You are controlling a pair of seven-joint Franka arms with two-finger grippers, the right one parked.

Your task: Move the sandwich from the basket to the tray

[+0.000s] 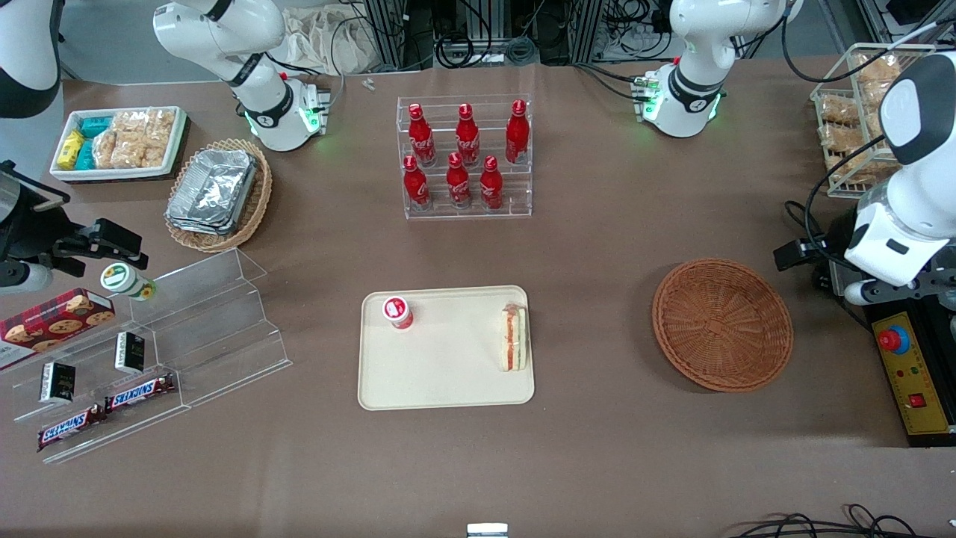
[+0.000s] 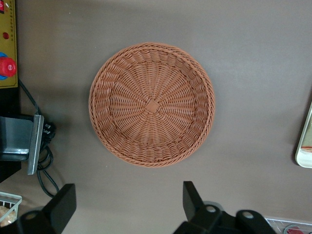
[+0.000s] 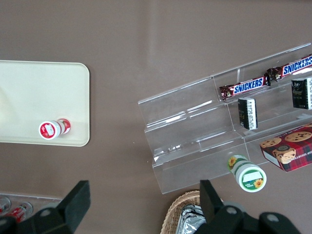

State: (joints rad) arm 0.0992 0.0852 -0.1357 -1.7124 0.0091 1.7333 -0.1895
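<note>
Resting on the tray (image 1: pixel 441 373) at its edge nearest the basket (image 1: pixel 722 324), the sandwich (image 1: pixel 514 338) looks delivered; judging by that, only parking the arm remains. The claw (image 2: pixel 127 207) hangs wide and empty above the empty basket, well apart from the sandwich.

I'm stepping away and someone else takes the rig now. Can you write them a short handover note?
Tool: open, holding nothing, hanging above the basket at the working arm's end of the table.
Basket: nothing in it.
Sandwich: lies on the tray, at the tray's edge nearest the basket.
Also on the tray: a small red-capped bottle.
Done: the sandwich is on the tray.
Left: nothing visible for this job.
</note>
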